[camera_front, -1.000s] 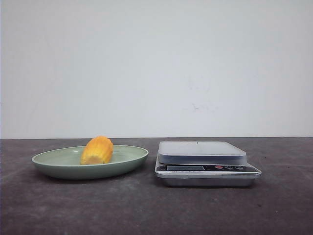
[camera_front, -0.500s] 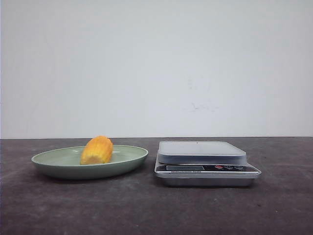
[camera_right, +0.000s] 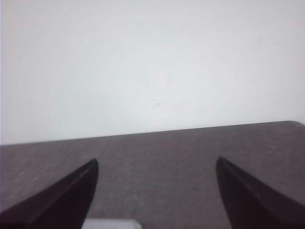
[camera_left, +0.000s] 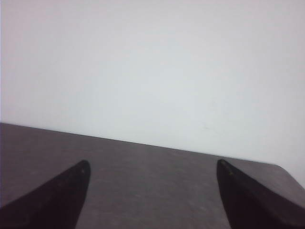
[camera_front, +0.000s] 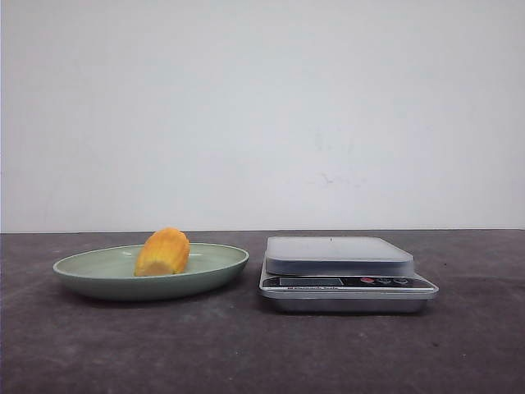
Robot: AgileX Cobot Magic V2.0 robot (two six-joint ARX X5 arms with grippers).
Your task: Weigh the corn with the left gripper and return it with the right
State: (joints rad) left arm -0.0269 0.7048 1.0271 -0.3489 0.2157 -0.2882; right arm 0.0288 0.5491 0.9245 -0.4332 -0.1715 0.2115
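A dark, faintly mottled table (camera_front: 246,353) runs back to a plain white wall (camera_front: 262,115), and nothing else of the room shows. On the table's left side sits a shallow green plate (camera_front: 90,275), and just beside it to the right a silver kitchen scale (camera_front: 344,283) with a bare flat platform. The corn (camera_front: 162,252) lies in the plate, a short stubby orange-yellow piece with ribbed kernels and a rounded top, tilted slightly. Neither arm shows from the front; each wrist camera shows its own pincer, left gripper (camera_left: 152,200) and right gripper (camera_right: 155,200), spread wide with nothing between the dark fingertips.
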